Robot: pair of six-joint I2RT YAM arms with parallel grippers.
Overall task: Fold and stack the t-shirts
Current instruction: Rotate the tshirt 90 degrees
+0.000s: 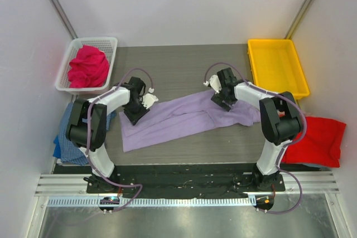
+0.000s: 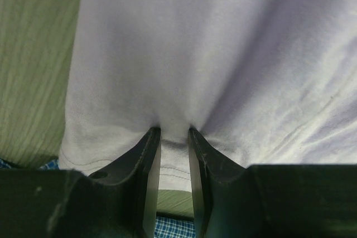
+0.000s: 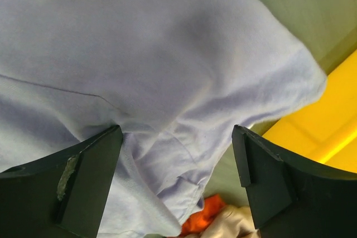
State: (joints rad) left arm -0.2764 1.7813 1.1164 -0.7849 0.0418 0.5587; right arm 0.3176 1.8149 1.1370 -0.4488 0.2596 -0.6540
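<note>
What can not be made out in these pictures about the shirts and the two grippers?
- Blue checked t-shirt: in the top view the left arm covers much of it, so folded or not is unclear.
- Red t-shirt: in the top view the right arm hides its left part.
- Lavender t-shirt: both wrist views are too close, so sleeves and collar cannot be found.
- Right gripper: open in its wrist view, but whether the fingers touch the cloth is unclear.
</note>
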